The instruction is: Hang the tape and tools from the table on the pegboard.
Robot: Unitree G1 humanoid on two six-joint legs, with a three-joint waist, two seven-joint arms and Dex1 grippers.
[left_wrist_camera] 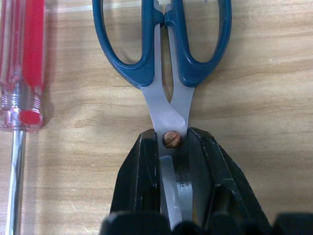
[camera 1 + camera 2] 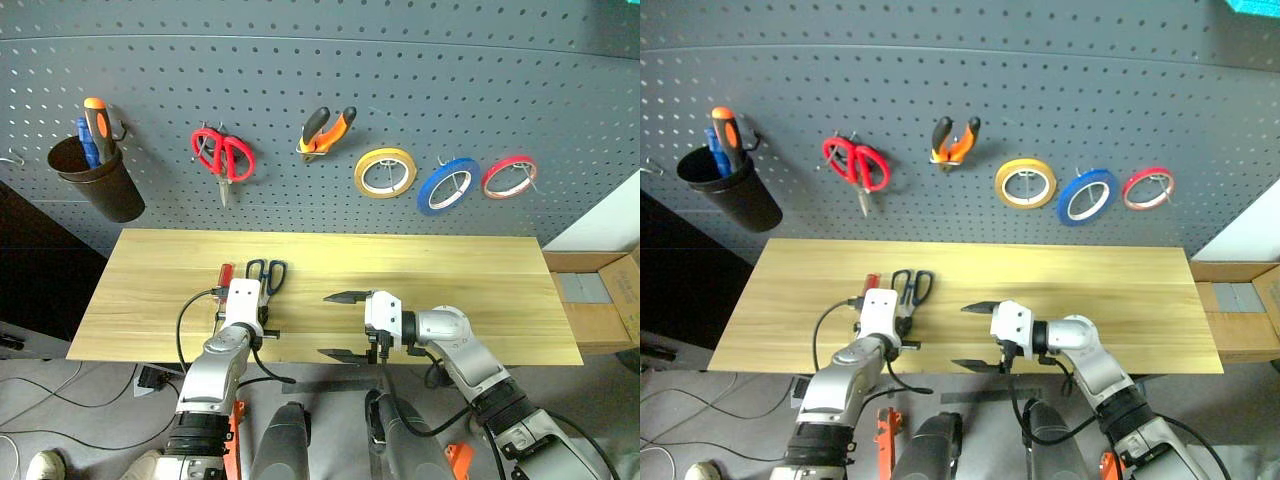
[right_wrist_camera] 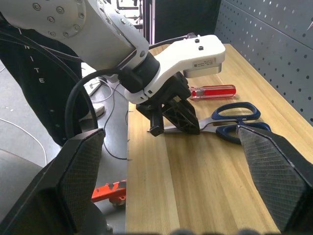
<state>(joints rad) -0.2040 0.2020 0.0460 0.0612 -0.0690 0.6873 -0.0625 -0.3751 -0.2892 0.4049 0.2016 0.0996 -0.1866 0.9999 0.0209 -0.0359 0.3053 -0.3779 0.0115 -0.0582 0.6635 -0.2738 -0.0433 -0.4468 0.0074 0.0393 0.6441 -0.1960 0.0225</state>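
Observation:
Dark blue-handled scissors (image 1: 168,110) lie at the table's (image 2: 460,290) front left, handles toward the pegboard (image 2: 400,80). My left gripper (image 1: 172,134) is shut on their blades just behind the pivot screw. Beside the scissors lies a red-handled screwdriver (image 1: 29,73), untouched. My right gripper (image 2: 340,325) stands open over the table's front middle, pointing left toward the scissors, nothing between its fingers. The pliers (image 2: 327,132) with orange-and-black handles and the blue tape (image 2: 448,185) hang on the pegboard.
On the pegboard also hang a black cup (image 2: 98,178) holding orange and blue screwdrivers, red-handled scissors (image 2: 224,155), a yellow roll (image 2: 385,172) and a red roll (image 2: 508,176). A cardboard box (image 2: 600,300) sits to the right of the table.

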